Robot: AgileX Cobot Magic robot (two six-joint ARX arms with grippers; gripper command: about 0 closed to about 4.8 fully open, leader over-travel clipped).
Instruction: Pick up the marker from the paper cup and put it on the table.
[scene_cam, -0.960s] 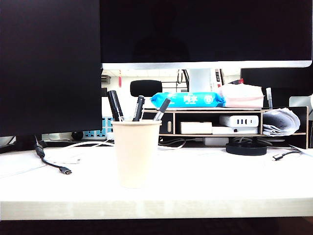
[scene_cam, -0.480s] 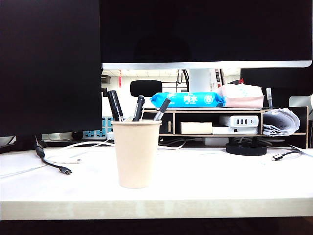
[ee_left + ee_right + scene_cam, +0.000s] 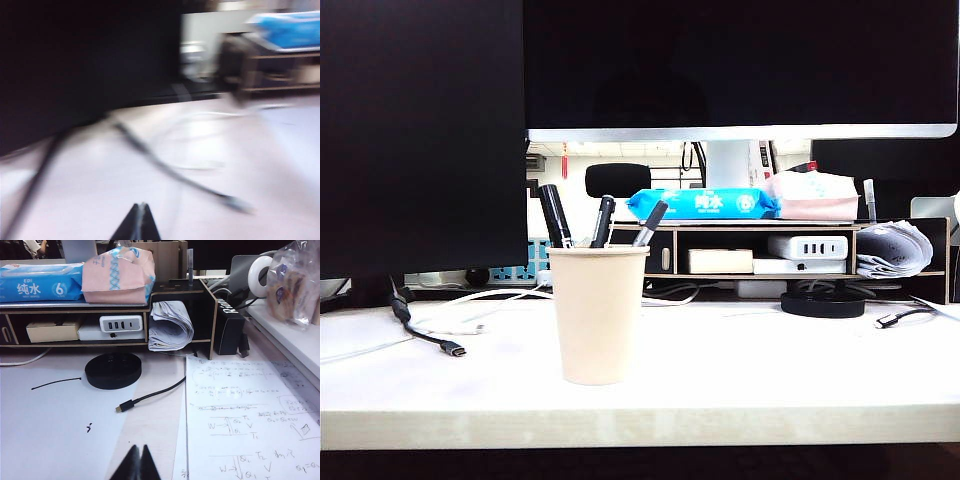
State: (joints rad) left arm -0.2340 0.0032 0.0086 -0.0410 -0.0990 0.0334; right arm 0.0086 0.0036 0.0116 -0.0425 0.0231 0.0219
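Observation:
The beige paper cup [image 3: 599, 313] stands near the front edge of the white table [image 3: 740, 380], left of centre in the exterior view. The thick black marker [image 3: 555, 215] leans out of its left side, beside a slimmer black pen [image 3: 604, 220] and a grey-barrelled pen [image 3: 650, 223]. Neither arm shows in the exterior view. My left gripper [image 3: 141, 206] is shut and empty, low over the bare tabletop near a black cable [image 3: 170, 170]; that view is blurred. My right gripper [image 3: 138, 448] is shut and empty over the table near handwritten paper [image 3: 245, 420].
Dark monitors [image 3: 420, 130] fill the back. A wooden shelf [image 3: 800, 250] holds wipes [image 3: 700, 203], a charger and rolled papers. A black round puck [image 3: 113, 370] and a USB cable [image 3: 150, 396] lie before the right gripper. A cable with a plug [image 3: 445, 345] lies left of the cup.
The cup, the pens and the cables stay in place in the exterior view. No arm comes into that view.

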